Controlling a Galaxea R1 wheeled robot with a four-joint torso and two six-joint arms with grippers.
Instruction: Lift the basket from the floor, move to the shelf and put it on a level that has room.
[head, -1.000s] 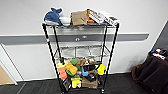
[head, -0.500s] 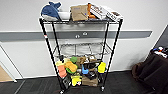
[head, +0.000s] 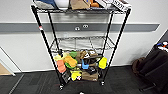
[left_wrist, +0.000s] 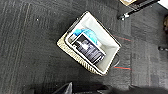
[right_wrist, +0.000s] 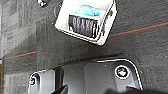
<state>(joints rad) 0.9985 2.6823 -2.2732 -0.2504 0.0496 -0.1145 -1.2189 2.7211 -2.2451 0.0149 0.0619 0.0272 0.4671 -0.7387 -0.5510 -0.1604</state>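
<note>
Two wrist cams show me basket (left_wrist: 89, 51) on floor (left_wrist: 30, 37), unheld; gripper state: both open. Shelf (head: 79, 45) at 12 o'clock; mid level (head: 82, 43) has room. Risk: tilted lift spills contents.

We seem to be in an office: dark carpet tiles (head: 30, 83), a plain white wall (head: 22, 50) with a grey band (head: 22, 27) and outlets (head: 85, 26), and a wheeled wire storage rack (head: 80, 45).
</note>
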